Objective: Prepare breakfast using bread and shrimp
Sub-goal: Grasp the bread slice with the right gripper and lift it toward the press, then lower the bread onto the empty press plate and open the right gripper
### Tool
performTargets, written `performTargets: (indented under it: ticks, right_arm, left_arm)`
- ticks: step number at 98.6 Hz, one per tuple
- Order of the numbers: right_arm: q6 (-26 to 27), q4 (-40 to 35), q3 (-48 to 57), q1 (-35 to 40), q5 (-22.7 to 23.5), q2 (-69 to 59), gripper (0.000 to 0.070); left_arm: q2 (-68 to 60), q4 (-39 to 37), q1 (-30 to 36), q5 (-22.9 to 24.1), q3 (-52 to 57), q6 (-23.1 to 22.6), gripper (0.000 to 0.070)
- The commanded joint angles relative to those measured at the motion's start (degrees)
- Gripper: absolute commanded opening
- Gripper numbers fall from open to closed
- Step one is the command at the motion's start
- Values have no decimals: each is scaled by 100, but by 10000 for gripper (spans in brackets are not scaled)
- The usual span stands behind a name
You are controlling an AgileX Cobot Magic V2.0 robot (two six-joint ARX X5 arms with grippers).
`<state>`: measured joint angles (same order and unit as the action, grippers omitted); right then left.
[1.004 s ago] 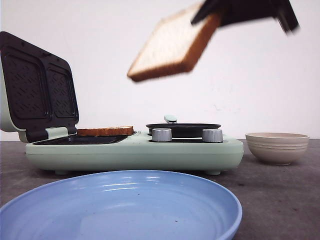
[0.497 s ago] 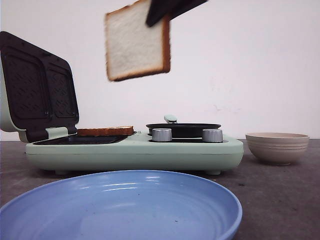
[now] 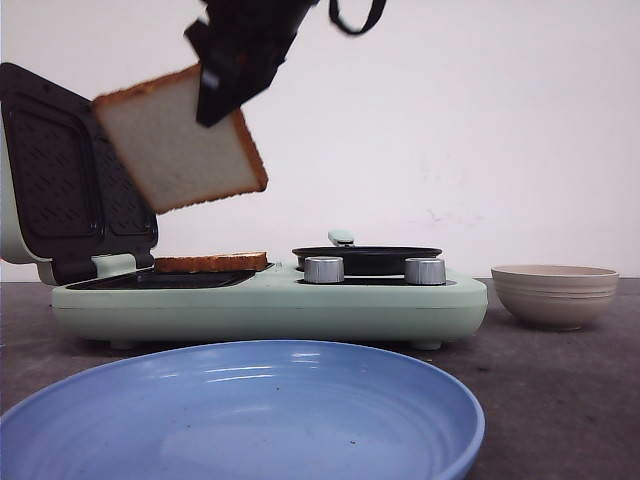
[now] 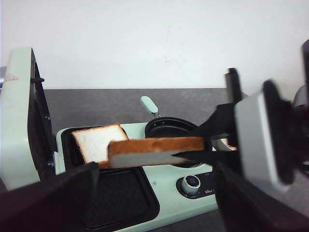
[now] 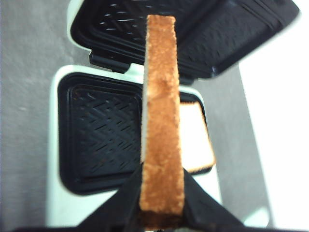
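**One slice placed, second still in the air**

Upper left of the front view, the right gripper [image 3: 240, 75] fingers pinch the second bread slice [image 3: 180, 140] above the sandwich maker [image 3: 270, 300]. The first slice [image 3: 210, 263] lies inside. The left gripper [image 4: 154, 193] fingers are spread. No shrimp is visible.

A plain white wall [image 3: 500, 130] fills the far side, evenly lit, meeting the dark grey matte counter [image 3: 560, 390] below.

Bright even light, white wall washed out (wrist views soft), foreground blurred
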<state>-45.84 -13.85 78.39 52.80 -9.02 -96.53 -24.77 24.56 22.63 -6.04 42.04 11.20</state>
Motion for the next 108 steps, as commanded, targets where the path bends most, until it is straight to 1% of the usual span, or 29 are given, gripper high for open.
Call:
performTargets:
  ticks: [1, 10, 23, 41, 60, 62, 63, 75, 108]
  right_arm:
    - [-450, 179, 133, 59, -2, -227, 7]
    - [-592, 345, 133, 55, -2, -398, 7]
    - [-732, 776, 133, 44, 4, -619, 7]
    - [-754, 1130, 133, 35, 101, -883, 7]
    - [-730, 1228, 133, -9, 181, -1137, 7]
    - [-730, 1263, 133, -9, 197, -1165, 7]
    - [-695, 1427, 133, -79, 210, -1261, 7]
    - [-575, 1436, 133, -125, 415, -1290, 7]
    - [-402, 1462, 133, -203, 472, -1360, 7]
  left_arm:
    - [-17, -59, 26, -22, 28, 28, 434]
    - [-17, -59, 26, -22, 28, 28, 434]
    - [-17, -59, 24, 2, 28, 26, 434]
    - [-17, -59, 24, 13, 28, 26, 434]
    - [-17, -57, 24, 136, 28, 26, 434]
    - [-17, -57, 24, 157, 28, 26, 434]
    - [-17, -55, 24, 179, 28, 26, 434]
    - [-17, -55, 24, 181, 28, 26, 434]
    - [-17, -52, 24, 221, 28, 24, 434]
